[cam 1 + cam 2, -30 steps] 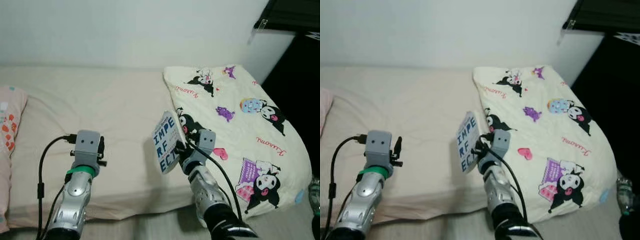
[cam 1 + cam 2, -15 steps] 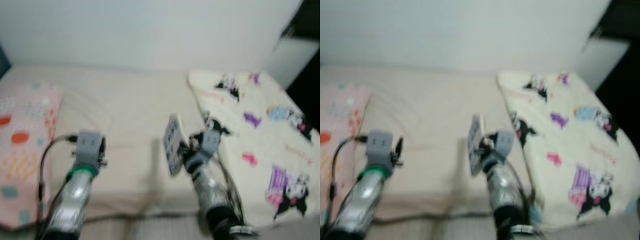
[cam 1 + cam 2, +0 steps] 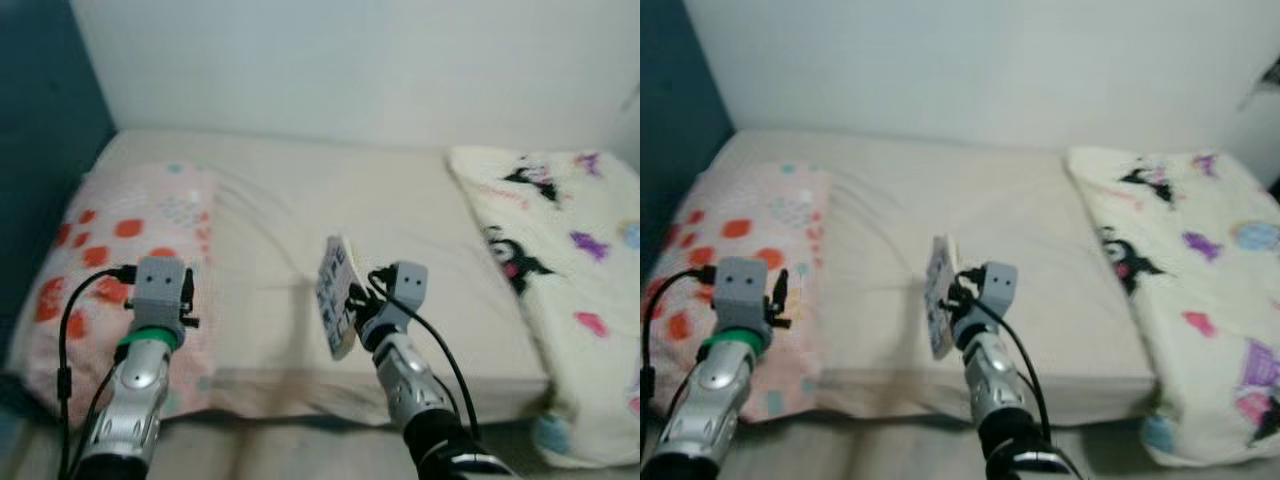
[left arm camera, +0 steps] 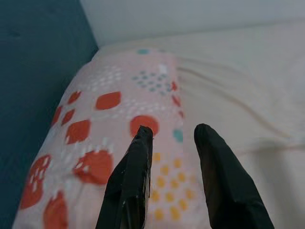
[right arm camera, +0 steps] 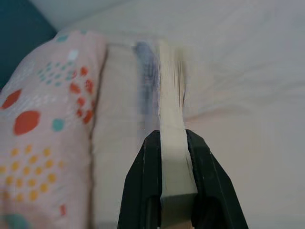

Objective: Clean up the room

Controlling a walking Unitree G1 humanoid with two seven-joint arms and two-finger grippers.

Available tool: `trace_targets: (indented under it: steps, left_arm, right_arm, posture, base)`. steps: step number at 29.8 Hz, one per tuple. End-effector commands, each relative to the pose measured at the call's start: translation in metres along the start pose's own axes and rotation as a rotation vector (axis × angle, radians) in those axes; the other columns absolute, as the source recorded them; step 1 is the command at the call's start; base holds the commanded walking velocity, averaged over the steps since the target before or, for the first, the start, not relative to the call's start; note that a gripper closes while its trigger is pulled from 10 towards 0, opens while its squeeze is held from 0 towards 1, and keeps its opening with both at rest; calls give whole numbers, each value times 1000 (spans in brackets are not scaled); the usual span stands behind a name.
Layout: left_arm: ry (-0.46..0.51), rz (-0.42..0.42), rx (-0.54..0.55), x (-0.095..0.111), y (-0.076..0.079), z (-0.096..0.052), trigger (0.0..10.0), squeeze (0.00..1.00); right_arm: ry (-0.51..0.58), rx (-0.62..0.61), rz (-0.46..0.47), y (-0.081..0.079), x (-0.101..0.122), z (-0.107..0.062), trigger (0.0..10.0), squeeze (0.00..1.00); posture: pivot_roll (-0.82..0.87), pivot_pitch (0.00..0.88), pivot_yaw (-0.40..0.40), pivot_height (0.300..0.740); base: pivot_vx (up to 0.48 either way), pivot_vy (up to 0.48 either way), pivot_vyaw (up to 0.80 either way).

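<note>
**Book in transit over the bed; no drop-off place identified**

Step in hand: carrying. The right gripper (image 3: pixel 352 300), low and just right of centre in the head views, is clamped on a book (image 3: pixel 336 295), held upright on edge with its blue-lettered cover turned toward the frame's left. In the right wrist view the two black fingers (image 5: pixel 145 183) press flat against both faces of the book's page block, with no gap showing. The grip sits at the book's right-hand side edge, so the volume reaches both above and below the fingers; judged liable to pivot if the arm swings quickly.

The left gripper (image 3: pixel 188 299), lower left of the frame, holds nothing. Its fingers (image 4: pixel 136 169) stand parted by a moderate gap, poised above a pink pillow (image 3: pixel 120 260) with red and orange spots.

Beyond the grippers lies the bed (image 3: pixel 400 225), its cream sheet lightly creased. The pink pillow occupies its left end; a cream quilt (image 3: pixel 570 240) with cartoon figures lies along its right side. A dark blue surface stands at the far left and a pale wall (image 3: pixel 350 60) behind.

Next move, as judged: no shelf or desk is visible here, so the robot must first find a proper place for the book, keeping the clamp firm until it is set down.
</note>
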State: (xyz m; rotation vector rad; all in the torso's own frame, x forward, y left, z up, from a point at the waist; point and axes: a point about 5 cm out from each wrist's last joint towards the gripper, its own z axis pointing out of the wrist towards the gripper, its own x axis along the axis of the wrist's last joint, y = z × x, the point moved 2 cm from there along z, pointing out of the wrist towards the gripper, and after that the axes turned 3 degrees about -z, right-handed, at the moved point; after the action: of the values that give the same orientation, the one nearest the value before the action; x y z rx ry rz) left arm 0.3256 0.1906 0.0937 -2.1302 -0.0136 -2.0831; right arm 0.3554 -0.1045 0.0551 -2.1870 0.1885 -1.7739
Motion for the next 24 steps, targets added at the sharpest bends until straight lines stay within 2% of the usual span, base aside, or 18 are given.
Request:
trace_targets:
  steps: [1,4,15,24]
  left_arm:
    - [-27,15,-17,-5,2,-2,10000,0]
    - [-41,19,-5,-6,-1,-2,10000,0]
    - [-93,7,21,-14,-7,-5,10000,0]
    - [-114,16,-13,-17,-1,-6,10000,0]
  right_arm:
    - [26,5,2,-1,6,1,10000,0]
    - [26,4,4,-2,5,1,10000,0]
    - [22,1,8,-1,2,0,10000,0]
    - [20,3,9,-1,2,0,10000,0]
  posture:
    - [131,0,-14,740]
    - [132,0,-10,740]
    - [138,0,-9,740]
    - [140,0,-14,740]
  base:
    - [0,0,0]
    - [0,-92,0]
    - [0,-469,0]
    - [0,0,0]
